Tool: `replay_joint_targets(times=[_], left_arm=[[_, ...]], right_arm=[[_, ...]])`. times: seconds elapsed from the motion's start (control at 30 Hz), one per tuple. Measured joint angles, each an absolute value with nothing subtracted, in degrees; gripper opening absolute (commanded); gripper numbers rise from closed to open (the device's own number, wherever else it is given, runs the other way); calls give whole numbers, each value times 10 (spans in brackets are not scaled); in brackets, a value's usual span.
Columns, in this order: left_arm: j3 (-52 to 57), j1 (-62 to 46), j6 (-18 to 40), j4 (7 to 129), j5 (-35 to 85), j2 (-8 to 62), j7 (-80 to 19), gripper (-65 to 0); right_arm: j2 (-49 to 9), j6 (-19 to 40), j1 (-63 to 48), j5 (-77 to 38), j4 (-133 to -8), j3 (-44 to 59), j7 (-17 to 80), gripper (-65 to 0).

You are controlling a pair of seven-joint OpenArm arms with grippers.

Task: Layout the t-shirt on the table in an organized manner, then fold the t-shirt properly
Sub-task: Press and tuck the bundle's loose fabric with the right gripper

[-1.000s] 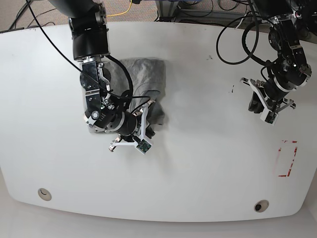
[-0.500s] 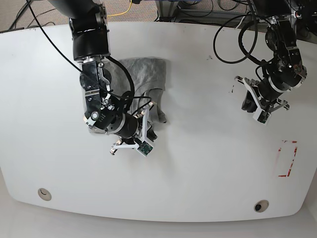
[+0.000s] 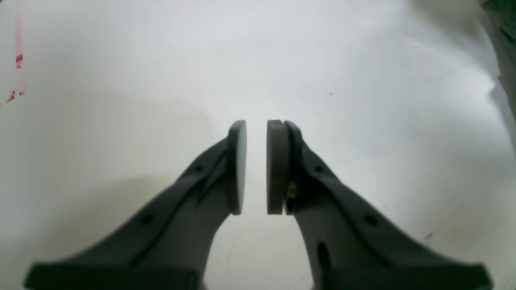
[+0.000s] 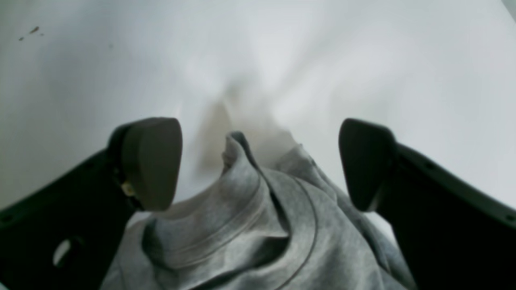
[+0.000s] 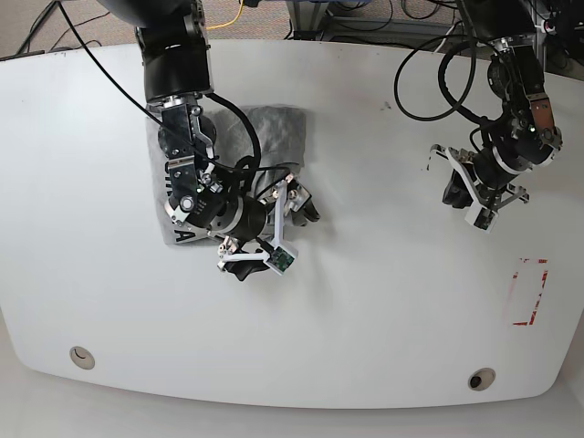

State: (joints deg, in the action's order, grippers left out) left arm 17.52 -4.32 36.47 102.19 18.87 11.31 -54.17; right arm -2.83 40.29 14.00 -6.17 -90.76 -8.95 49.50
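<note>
shirt: the t-shirt (image 5: 260, 146) lies bunched in a grey heap on the left part of the table (image 5: 383, 301), toward the far side.
feel: it looks soft, light and floppy, so I think it will sag and slide when lifted, not hold a shape.
right arm: the right gripper (image 4: 258, 165) is on the left in the view from above, right over the shirt. Its jaws stand wide apart and hold nothing.
cloth under it: a peak of grey cloth (image 4: 242, 161) pokes up between the two jaws, and neither pad touches it.
where to grab: I would pinch a stitched edge, like the curved hem (image 4: 310, 217) seen in the right wrist view. An edge will pull the shirt flat better than a fistful from the middle.
left arm: the left gripper (image 3: 256, 167) is on the right, well apart from the shirt, above bare table. Its jaws are almost closed, with a thin gap and nothing in it.
red mark: a red dashed box (image 5: 529, 292) sits near the right edge.
hard to see: the arm covers much of the shirt. Some dark letters (image 5: 182, 233) peek out, too few to read. I cannot tell sleeves from collar, or which side is up.
</note>
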Motion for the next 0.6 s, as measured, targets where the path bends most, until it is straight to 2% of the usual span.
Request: replay_joint_targets(times=[0.47, 0.6], left_arm=[[175, -43, 365, 1017, 189, 113, -544, -569], [175, -43, 364, 1008, 186, 114, -544, -569]], right_arm=[[-35, 401, 179, -58, -797, -137, 485, -235], [-37, 401, 184, -60, -767, -139, 451, -314]])
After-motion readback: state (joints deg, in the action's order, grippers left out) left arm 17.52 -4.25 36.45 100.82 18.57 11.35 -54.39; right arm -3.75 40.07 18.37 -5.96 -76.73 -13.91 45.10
